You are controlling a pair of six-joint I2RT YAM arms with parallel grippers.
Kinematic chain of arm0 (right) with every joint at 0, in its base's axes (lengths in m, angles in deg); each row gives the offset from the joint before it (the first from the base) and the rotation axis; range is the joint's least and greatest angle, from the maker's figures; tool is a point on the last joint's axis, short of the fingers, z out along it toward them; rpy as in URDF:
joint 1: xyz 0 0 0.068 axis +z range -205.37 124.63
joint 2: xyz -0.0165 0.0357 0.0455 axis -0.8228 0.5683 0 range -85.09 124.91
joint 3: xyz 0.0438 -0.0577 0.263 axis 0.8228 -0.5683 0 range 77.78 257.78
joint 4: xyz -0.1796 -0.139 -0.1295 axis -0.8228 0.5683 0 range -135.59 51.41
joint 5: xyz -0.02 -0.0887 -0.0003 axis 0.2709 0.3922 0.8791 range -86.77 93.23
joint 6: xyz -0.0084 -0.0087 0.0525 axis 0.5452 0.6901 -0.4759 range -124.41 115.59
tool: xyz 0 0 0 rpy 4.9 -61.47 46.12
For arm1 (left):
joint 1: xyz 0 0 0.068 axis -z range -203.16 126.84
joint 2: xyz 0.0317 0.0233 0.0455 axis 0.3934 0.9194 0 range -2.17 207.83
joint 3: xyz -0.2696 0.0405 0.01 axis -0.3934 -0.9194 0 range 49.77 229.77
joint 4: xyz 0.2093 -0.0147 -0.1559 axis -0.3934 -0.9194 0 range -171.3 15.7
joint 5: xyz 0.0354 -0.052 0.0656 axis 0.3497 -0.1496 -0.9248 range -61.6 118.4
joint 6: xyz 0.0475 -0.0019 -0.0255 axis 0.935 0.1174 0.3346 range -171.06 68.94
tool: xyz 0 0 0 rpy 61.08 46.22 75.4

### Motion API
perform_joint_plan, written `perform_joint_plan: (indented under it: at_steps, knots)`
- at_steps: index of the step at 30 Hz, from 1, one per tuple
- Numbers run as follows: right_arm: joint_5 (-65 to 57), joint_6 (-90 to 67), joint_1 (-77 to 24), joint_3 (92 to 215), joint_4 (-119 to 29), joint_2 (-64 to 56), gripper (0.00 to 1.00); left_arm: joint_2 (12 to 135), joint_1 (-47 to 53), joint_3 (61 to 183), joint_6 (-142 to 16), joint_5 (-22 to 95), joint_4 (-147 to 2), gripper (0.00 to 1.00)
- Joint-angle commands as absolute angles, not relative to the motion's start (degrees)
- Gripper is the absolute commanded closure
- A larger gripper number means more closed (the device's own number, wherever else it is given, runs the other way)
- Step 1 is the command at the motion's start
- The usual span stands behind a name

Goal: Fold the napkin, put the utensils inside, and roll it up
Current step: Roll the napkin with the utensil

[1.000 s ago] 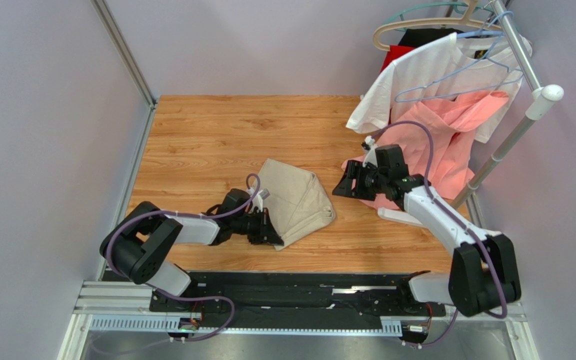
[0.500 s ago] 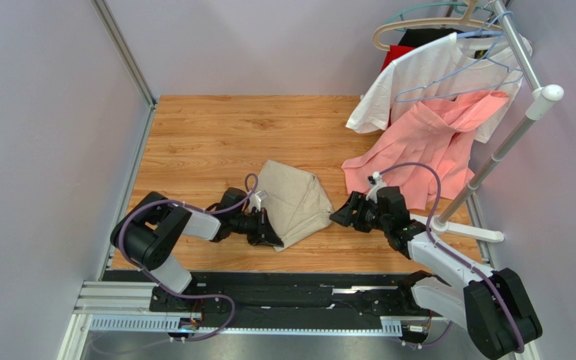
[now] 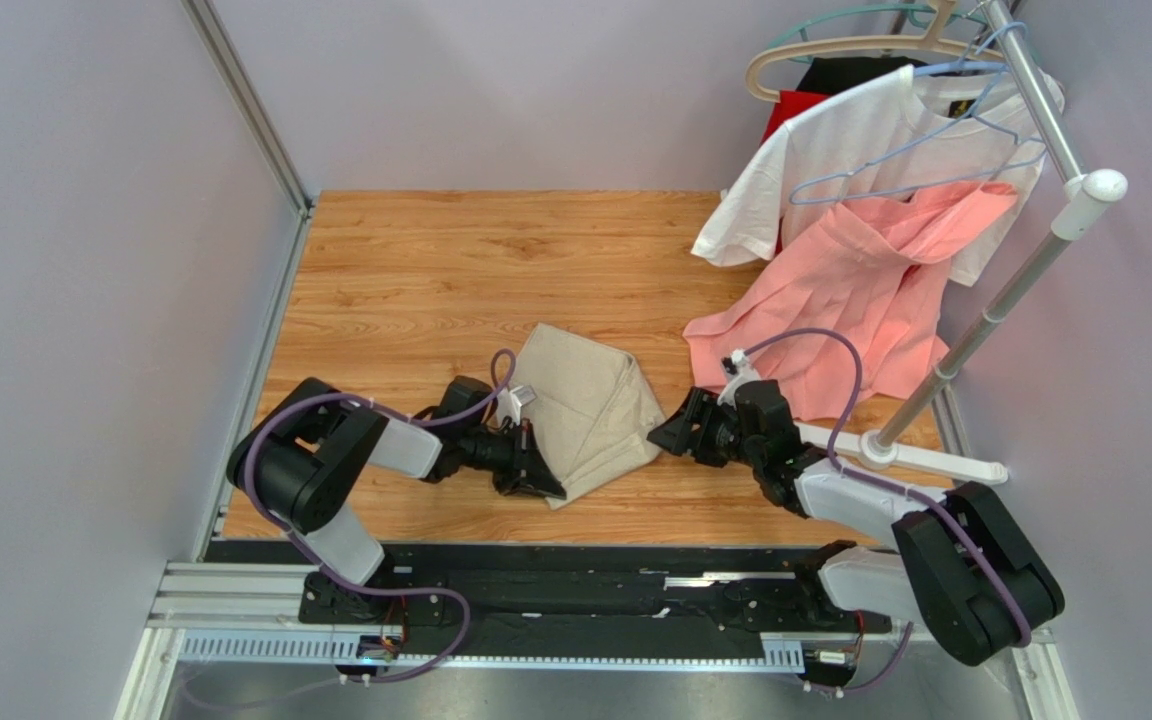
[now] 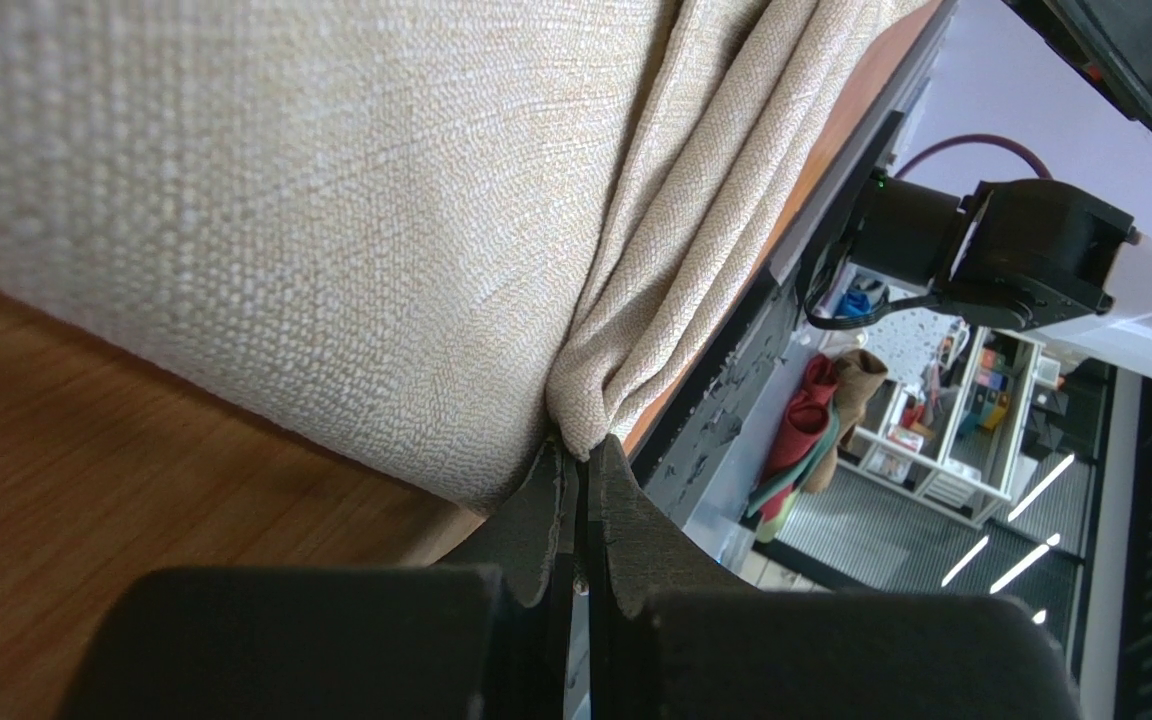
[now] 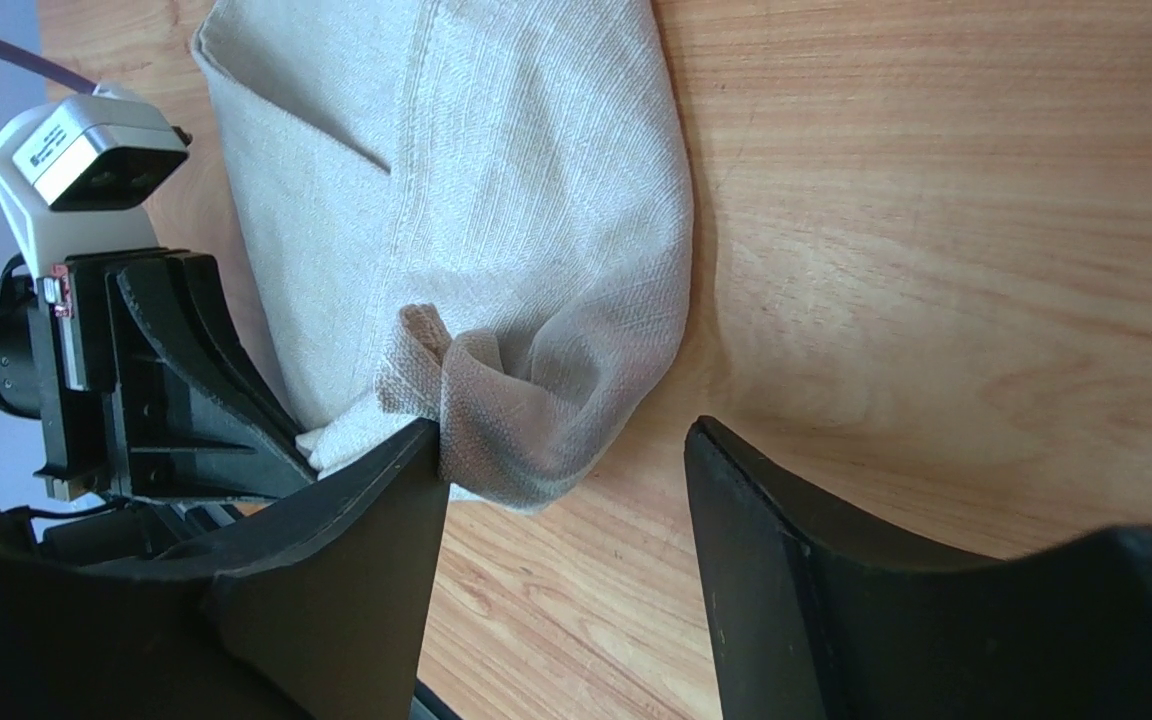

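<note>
The beige napkin (image 3: 593,405) lies folded and bunched on the wooden table (image 3: 432,270). My left gripper (image 3: 545,480) is low at the napkin's near corner and shut on it. In the left wrist view the cloth's (image 4: 312,225) folded tip is pinched between the closed tips of that gripper (image 4: 579,453). My right gripper (image 3: 669,432) is open just off the napkin's right corner. In the right wrist view its fingers (image 5: 387,510) stand wide apart around the rounded cloth (image 5: 537,195) corner, one finger touching the fabric. The utensils are out of view.
A clothes rack pole (image 3: 988,308) with its foot (image 3: 935,458) stands at the right, close to my right arm. A white T-shirt (image 3: 868,143) and a salmon-pink garment (image 3: 853,293) hang from it over the table's back right. Frame walls bound the left side.
My right arm has swung from beside the pink garment down and toward the near edge, ending at the napkin's right corner, jaws still open. The left gripper has kept its grip in place.
</note>
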State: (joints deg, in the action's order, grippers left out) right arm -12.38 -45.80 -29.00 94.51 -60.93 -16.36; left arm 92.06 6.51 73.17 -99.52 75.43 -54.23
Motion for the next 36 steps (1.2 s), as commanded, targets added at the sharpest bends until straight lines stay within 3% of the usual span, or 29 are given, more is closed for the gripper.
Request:
perform_joint_plan:
  at_steps: [1, 19, 22, 32, 36]
  knots:
    - [-7.15, -46.77, -27.77, 94.31, -66.60, -14.43, 0.39, 94.33, 6.46, 71.57, -95.00, 69.71, -63.76, 1.00]
    - [-6.00, -46.86, -26.45, 94.31, -71.35, -5.64, 0.45, 96.09, 6.10, 72.88, -93.68, 72.08, -64.11, 1.00]
    - [-5.82, -46.34, -26.36, 94.39, -71.43, -4.68, 0.50, 96.26, 6.02, 73.06, -93.60, 72.26, -64.11, 1.00]
    - [-6.09, -48.53, -26.45, 97.46, -68.02, 0.25, 0.90, 96.62, 5.93, 73.68, -92.98, 72.88, -63.75, 1.00]
    - [-2.84, -49.50, -26.45, 100.28, -60.46, -0.71, 1.00, 93.81, 6.01, 75.78, -90.26, 69.73, -67.96, 1.00]
